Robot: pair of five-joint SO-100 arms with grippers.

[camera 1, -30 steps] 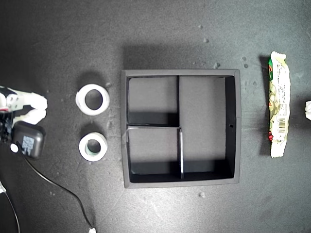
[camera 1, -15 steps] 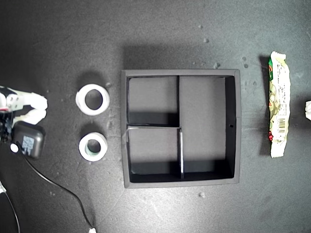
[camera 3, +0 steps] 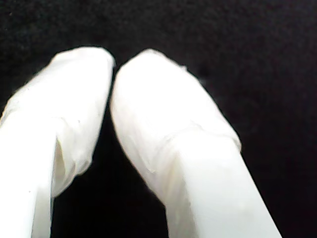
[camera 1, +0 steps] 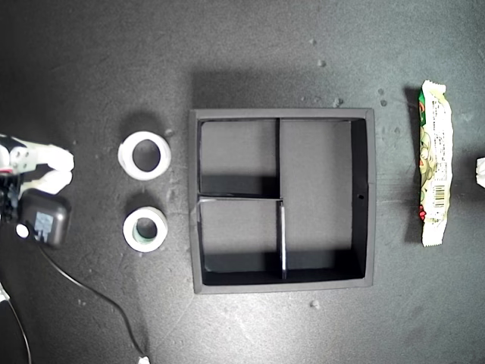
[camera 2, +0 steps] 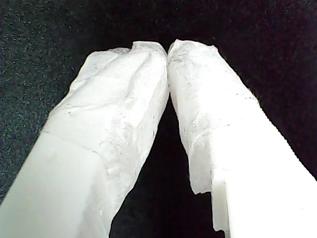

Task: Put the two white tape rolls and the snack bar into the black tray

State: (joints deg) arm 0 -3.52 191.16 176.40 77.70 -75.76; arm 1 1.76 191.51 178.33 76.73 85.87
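The black tray (camera 1: 282, 114) sits in the middle of the exterior view, and its three compartments hold nothing. Off its side toward the exterior view's left lie two white tape rolls: the larger one (camera 1: 126, 158) farther up, the smaller one (camera 1: 128, 229) with a greenish core below it. The snack bar (camera 1: 436, 163) lies lengthwise near the exterior view's right edge. My first gripper (camera 2: 167, 47) is shut on nothing above the dark mat. My second gripper (camera 3: 113, 62) is also shut and holds nothing. Neither wrist view shows any task object.
One arm's white fingers (camera 1: 51, 168) and a black box (camera 1: 45, 218) with a cable (camera 1: 91, 288) show at the exterior view's left edge. A white sliver of another arm (camera 1: 480, 171) shows at its right edge. The wrist views do not tell which arm is which.
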